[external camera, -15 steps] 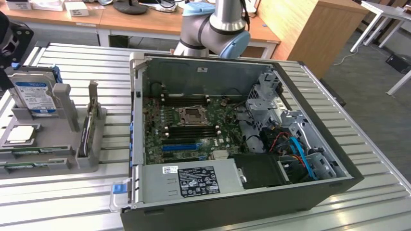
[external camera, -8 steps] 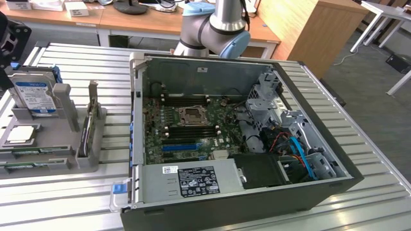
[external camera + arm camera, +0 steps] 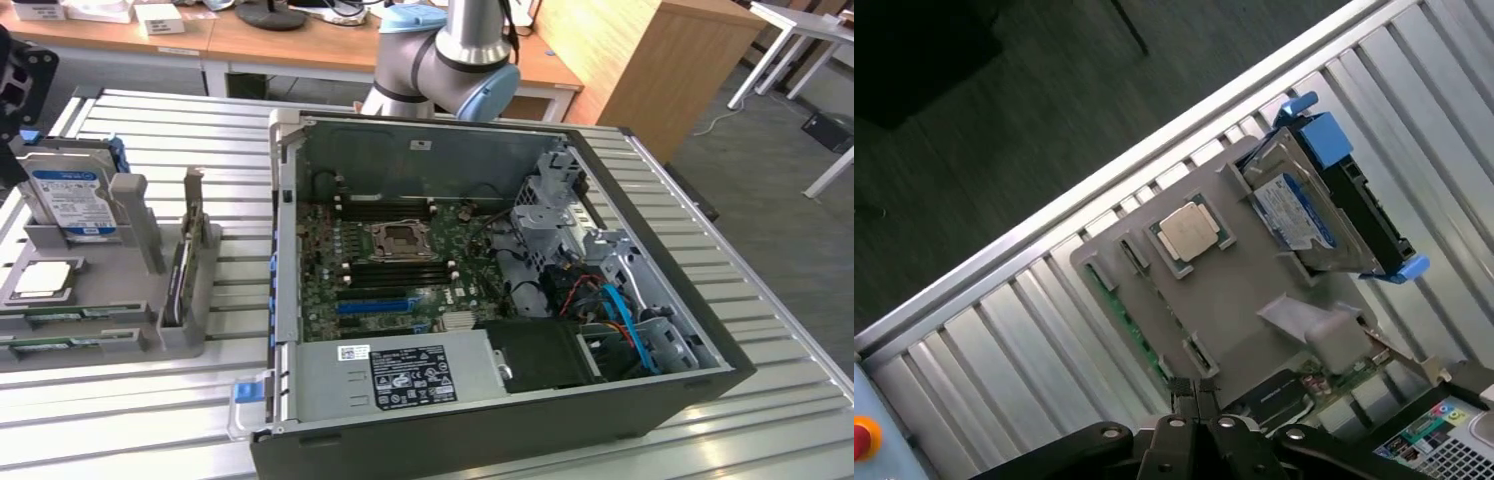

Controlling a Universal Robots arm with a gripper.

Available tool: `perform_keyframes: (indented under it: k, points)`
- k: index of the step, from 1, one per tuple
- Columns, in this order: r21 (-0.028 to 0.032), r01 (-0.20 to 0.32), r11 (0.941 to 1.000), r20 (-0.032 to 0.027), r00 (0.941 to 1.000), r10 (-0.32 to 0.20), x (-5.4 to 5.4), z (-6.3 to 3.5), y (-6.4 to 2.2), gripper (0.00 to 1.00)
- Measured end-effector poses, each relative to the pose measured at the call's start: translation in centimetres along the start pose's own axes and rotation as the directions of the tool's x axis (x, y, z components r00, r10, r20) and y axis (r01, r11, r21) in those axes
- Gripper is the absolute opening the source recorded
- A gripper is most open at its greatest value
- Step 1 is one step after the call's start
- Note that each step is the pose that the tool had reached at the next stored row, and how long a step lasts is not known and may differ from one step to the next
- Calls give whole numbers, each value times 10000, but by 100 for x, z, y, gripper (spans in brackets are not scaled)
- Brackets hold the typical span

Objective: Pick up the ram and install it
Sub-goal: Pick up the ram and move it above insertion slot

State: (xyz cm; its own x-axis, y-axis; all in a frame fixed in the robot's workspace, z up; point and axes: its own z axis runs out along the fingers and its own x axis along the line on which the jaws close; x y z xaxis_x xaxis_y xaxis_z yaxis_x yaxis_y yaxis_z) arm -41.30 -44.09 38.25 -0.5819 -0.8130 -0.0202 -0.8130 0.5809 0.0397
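You are looking at one open computer case (image 3: 534,430), and at its nine o'clock one grey holder (image 3: 180,335) is carrying one hard drive (image 3: 74,200), one processor chip (image 3: 40,278), one upright card (image 3: 191,240) and two ram sticks (image 3: 67,319).

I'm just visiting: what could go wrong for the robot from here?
The gripper hangs shut over the grey holder; coming down shut, it might knock the thin ram rather than grasp it. The hard drive and upright card stand close by and could get bumped.

Floor: grey carpet (image 3: 761,170)
Desks: light wooden desks (image 3: 334,45), beyond the far edge of the ribbed silver metal worktable (image 3: 134,430)
Cabinet: tall wooden cabinet (image 3: 641,60), off its far corner
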Motion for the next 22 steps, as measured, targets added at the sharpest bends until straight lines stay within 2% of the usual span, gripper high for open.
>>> perform_keyframes:
  k: [5, 10, 17, 22]
  points:
    - [-16, 842, 9965, -37, 9964, -842, 0, 0, 0, 11]
    - [-36, 1646, 9864, -68, 9863, -1646, 0, 0, 0, 11]
    - [-64, 2613, 9652, -102, 9652, -2613, 0, 0, 0, 11]
    - [-85, 3288, 9444, -124, 9443, -3288, 0, 2, 0, 11]
